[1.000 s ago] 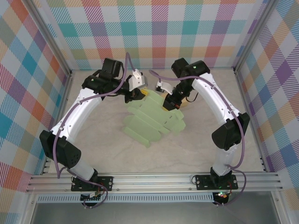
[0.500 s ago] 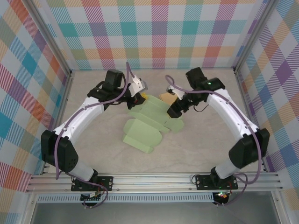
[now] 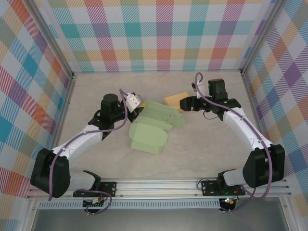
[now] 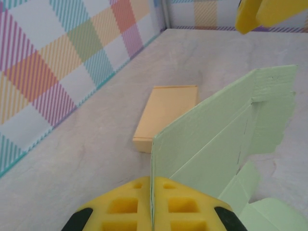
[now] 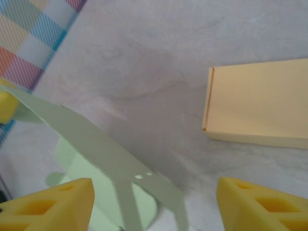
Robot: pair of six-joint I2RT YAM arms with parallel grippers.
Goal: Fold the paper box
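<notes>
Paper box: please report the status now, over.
Left pincer shut on green paper box flap. Right pincer open, holding nothing. Box partly folded. Yellow box near right pincer.

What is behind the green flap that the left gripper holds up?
In the left wrist view, a flat orange box lies on the table behind the green flap, which the left gripper pinches. The flap covers the box's near corner.
</notes>
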